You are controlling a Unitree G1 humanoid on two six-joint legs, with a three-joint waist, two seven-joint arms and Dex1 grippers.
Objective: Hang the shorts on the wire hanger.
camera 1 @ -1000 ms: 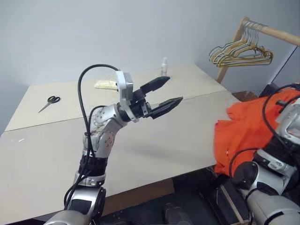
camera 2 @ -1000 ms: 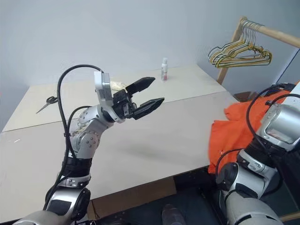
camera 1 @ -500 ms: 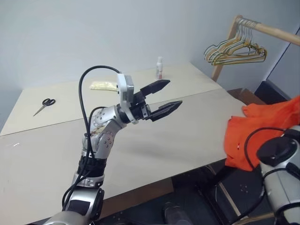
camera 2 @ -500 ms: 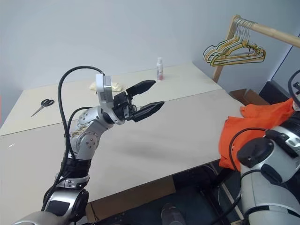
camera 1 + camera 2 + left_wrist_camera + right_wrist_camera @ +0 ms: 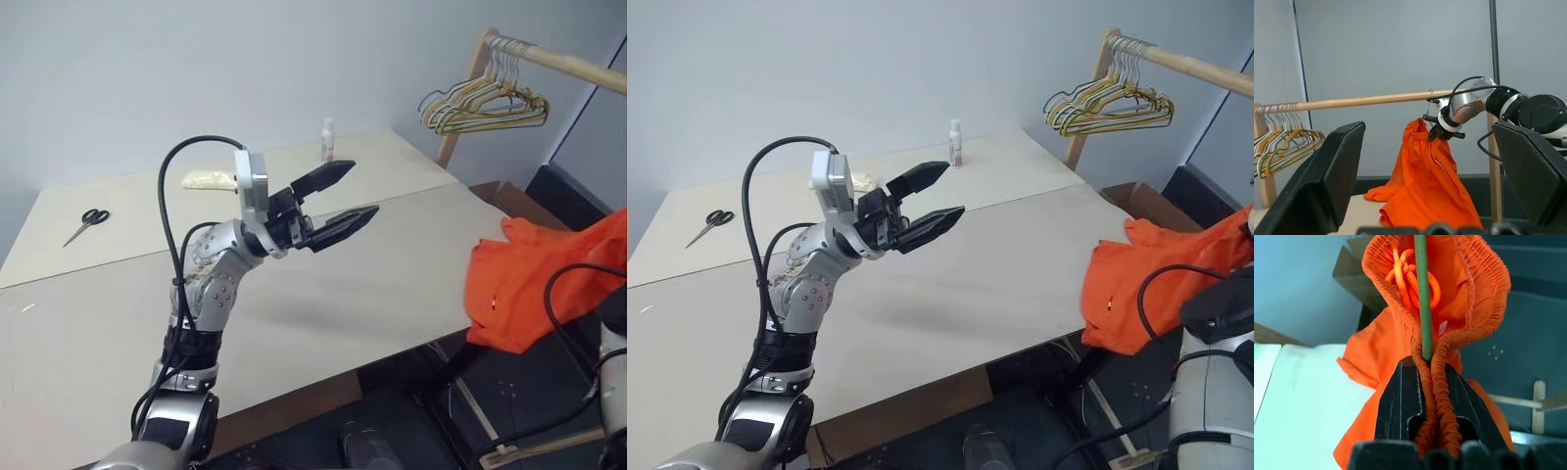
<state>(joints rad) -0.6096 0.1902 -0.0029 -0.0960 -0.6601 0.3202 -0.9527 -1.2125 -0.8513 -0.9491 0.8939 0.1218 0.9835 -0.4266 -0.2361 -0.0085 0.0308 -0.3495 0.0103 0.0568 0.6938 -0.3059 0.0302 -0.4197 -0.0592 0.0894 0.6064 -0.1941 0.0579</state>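
The bright orange shorts hang off the table's right edge, bunched, their lower part draped near the table corner. In the left wrist view my right gripper is shut on the top of the shorts, just under the wooden rail. A thin wire hook, apparently the wire hanger, sits on the rail right above it. In the right wrist view the fingers pinch the gathered waistband, and a thin wire crosses its opening. My left gripper is open in the air over the table, holding nothing.
A wooden rail at the right carries a bunch of yellow, green and dark hangers. On the pale table lie scissors and a pale packet, and a small bottle stands at the back. A cardboard box sits beyond the table's right end.
My right arm has swung out to the right and carried the shorts with it, so less of them lies on the table edge. The view has shifted right. The left gripper stays put.
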